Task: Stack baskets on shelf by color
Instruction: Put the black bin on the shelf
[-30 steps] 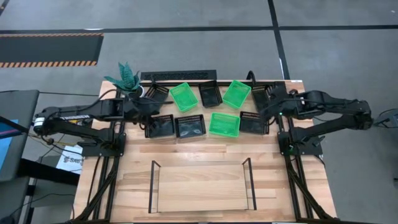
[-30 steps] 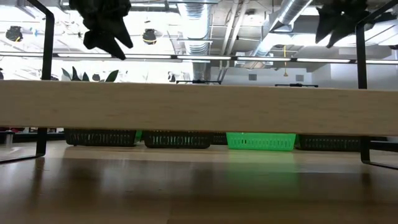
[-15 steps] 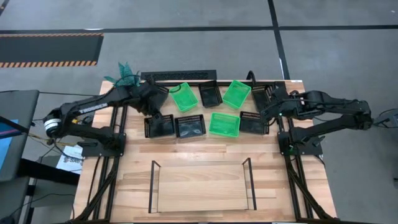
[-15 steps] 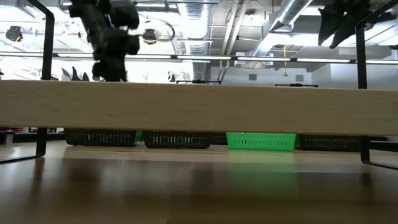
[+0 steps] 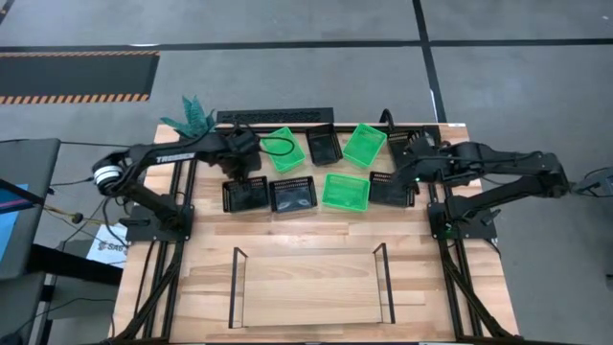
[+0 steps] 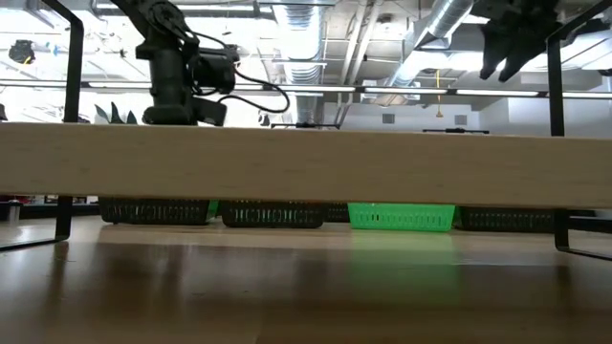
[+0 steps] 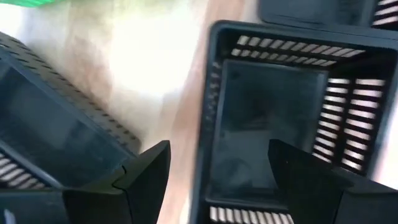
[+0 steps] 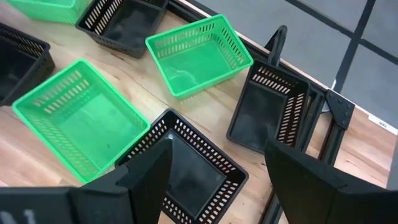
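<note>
Several black baskets and three green baskets (image 5: 346, 191) (image 5: 281, 149) (image 5: 365, 144) sit flat on the far half of the table. The shelf (image 5: 311, 287) stands on the near half, and its wooden board (image 6: 306, 167) crosses the middle of the low view. My left gripper (image 5: 239, 165) is open and points down above a black basket (image 7: 273, 124) at the left end of the group, touching nothing; a second black basket (image 7: 50, 149) lies beside it. My right gripper (image 5: 404, 171) is open above a black basket (image 8: 186, 168) at the right end, touching nothing.
A potted green plant (image 5: 192, 117) stands at the far left corner. A long black bar (image 5: 275, 116) lies along the far edge. Bare wood (image 5: 306, 230) lies between the baskets and the shelf. The shelf's black wire ends (image 5: 238, 283) (image 5: 385, 283) stand up.
My left gripper has swung toward the table's right edge and come down over the black baskets at the left end of the group. My right gripper has barely moved. The baskets have stayed in place.
</note>
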{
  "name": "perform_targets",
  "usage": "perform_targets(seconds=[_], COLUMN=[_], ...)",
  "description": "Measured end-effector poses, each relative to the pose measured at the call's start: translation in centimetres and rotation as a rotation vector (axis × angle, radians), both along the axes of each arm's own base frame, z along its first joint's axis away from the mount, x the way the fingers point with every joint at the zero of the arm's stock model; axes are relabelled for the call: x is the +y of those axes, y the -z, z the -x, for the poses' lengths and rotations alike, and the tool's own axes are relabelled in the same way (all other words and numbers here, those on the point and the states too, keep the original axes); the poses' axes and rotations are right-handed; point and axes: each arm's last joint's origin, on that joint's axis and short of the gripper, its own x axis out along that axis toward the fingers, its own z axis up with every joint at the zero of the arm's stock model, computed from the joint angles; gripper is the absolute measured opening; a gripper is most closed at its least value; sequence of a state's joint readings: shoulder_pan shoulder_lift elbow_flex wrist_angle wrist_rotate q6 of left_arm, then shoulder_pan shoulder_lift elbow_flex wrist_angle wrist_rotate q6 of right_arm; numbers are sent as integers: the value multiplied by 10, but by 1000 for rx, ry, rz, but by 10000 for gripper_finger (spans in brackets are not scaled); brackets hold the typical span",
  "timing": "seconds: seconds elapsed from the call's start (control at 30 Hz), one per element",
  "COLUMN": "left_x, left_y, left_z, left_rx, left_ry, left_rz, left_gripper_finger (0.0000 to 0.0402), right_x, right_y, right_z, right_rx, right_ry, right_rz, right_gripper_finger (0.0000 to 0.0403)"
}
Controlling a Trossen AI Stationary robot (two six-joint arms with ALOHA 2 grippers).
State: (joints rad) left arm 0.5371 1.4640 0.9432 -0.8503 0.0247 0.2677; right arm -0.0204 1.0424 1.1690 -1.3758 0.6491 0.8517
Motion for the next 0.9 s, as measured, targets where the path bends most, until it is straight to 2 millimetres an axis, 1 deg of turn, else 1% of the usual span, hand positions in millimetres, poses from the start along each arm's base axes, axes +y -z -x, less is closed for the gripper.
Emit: perform_targets(seconds=[0.13,0.27,0.4,0.5,0.63,0.73,0.9], left_x=[4,5,4,3,2,2,1], left_y=[6,11,21,31,41,41,37], left_z=[-2,-5,-9,-13,-16,-16,-14], left_rx=[52,70,109,146,206,223,214], left_ry=[-2,17,35,48,44,28,-16], left_rz=[-60,-60,-47,-34,-61,-78,-85], left_gripper_finger=[259,258,241,212,164,119,26], right_x=[0,0,0,2,5,7,6], right_y=[3,5,5,5,5,5,5], right_z=[-8,-13,-13,-14,-14,-14,-14], right_rx=[32,42,42,36,28,26,21], right_ry=[-30,-37,-42,-53,-71,-77,-72], right_rz=[9,12,12,12,13,13,11], right_gripper_finger=[282,282,282,282,282,282,282])
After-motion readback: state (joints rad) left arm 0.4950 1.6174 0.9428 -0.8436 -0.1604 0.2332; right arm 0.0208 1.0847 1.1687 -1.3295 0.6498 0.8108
